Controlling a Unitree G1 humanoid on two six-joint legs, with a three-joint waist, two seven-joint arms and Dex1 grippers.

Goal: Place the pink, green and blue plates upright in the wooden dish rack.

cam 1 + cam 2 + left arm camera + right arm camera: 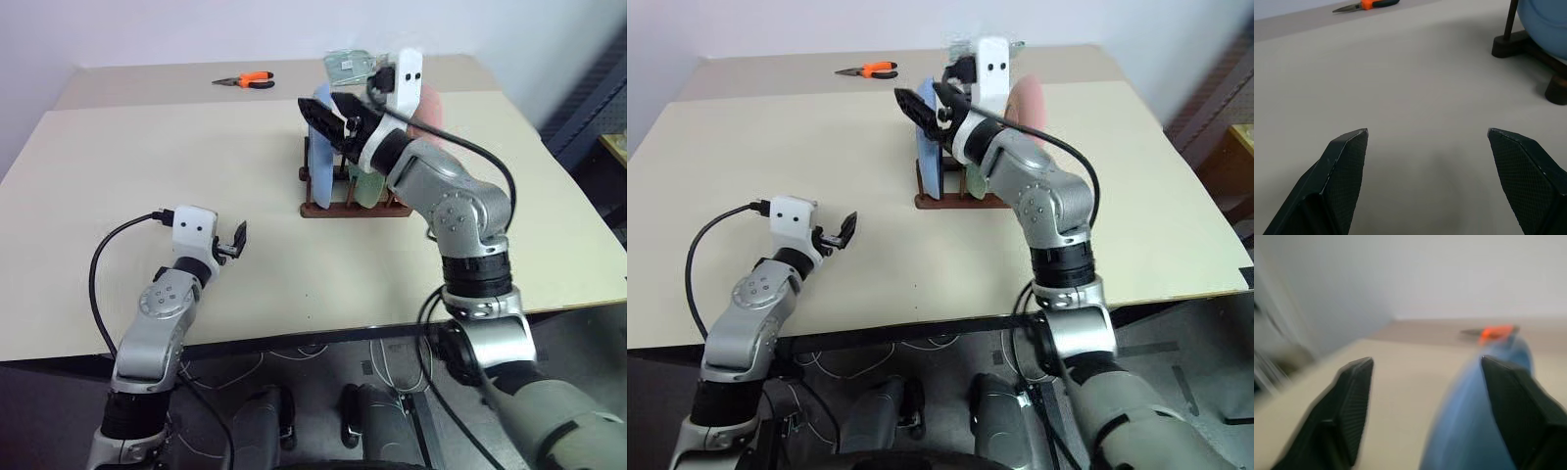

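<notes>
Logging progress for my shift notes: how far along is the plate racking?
Nearly done: the light blue plate, mint green plate and salmon pink plate all stand in the dark wooden rack. Both the right gripper and left gripper are open and empty. Only withdrawing remains.

In front of me is a wide table (147, 225) with a pale beige, matte top. A thin seam runs across it at the far side, from nine o'clock to three o'clock. The wooden dish rack (353, 201) stands directly on the top, at about one o'clock from the middle; its dark base rails rest flat on the surface. A pair of pliers (245, 80) with orange handles lies flat beyond the seam, at about eleven o'clock, well apart from the rack.
</notes>
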